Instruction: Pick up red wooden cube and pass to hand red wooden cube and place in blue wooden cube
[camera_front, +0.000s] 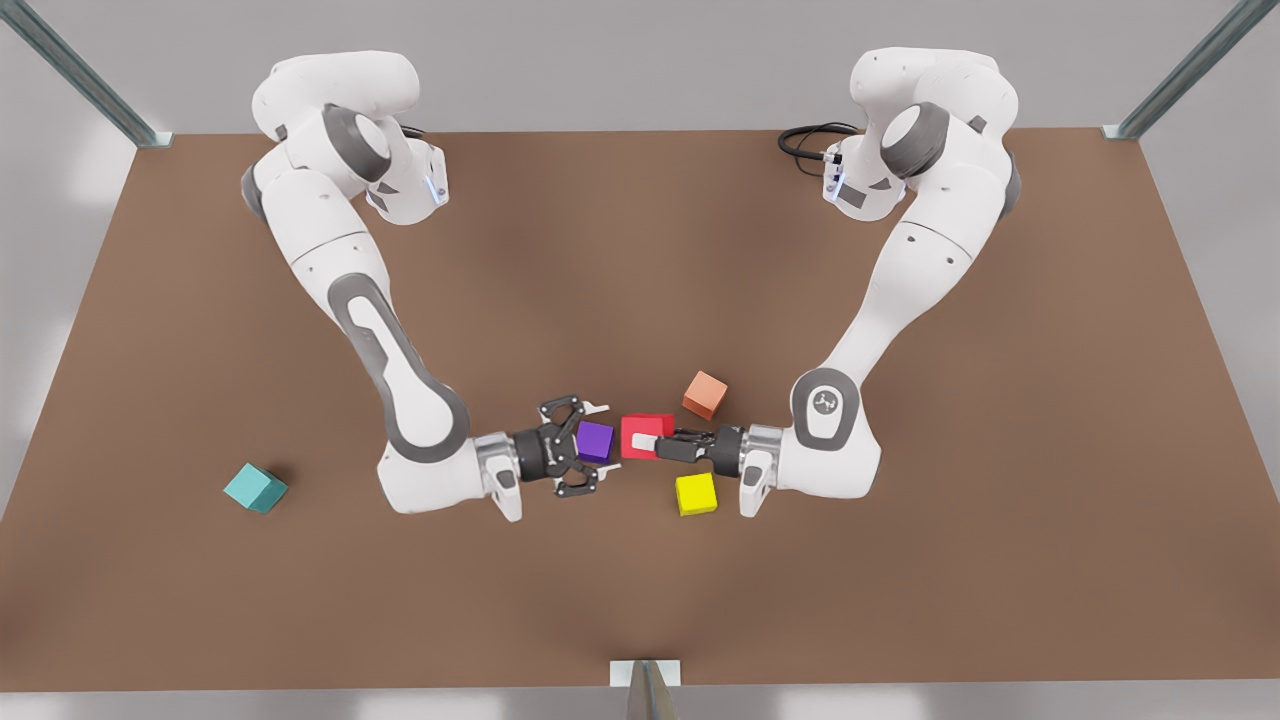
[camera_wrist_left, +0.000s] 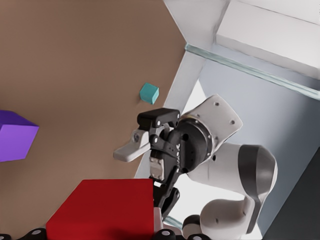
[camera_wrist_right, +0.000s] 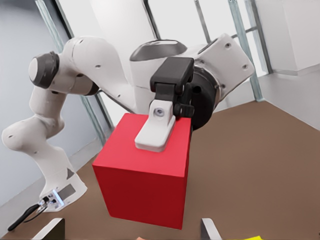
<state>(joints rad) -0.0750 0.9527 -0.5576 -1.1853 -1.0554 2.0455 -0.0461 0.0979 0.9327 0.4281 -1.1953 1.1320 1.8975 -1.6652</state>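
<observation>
Nearest me, the yellow cube (camera_front: 696, 493) sits on the table (camera_front: 900, 600) at about 6 o'clock, just below the meeting point of the two arms.

Behind it, mid-table, the left tool (camera_front: 652, 446) reaches in from 3 o'clock and is clamped on the red cube (camera_front: 647, 436). One white finger (camera_wrist_right: 155, 129) lies flat across the cube's face, and the cube looks to be held clear of the table. Facing it from 9 o'clock, the right tool (camera_front: 588, 447) has its black linkage fingers spread apart, empty, just short of the cube. The purple cube (camera_front: 595, 441) appears between those fingers from where I stand, but the left wrist view shows it lying on the table, apart from the tool.

For a clean handover, I'd want the right tool to advance straight until the cube sits well between its fingers, then close on the two faces the left tool's fingers do not cover. The left tool should let go only once that grip is firm. A tilted approach could knock the cube askew.

Farther off, the orange cube (camera_front: 705, 394) lies at 1 o'clock. The teal cube (camera_front: 255, 487), where the red one must end up, waits well away at 9 o'clock.
</observation>
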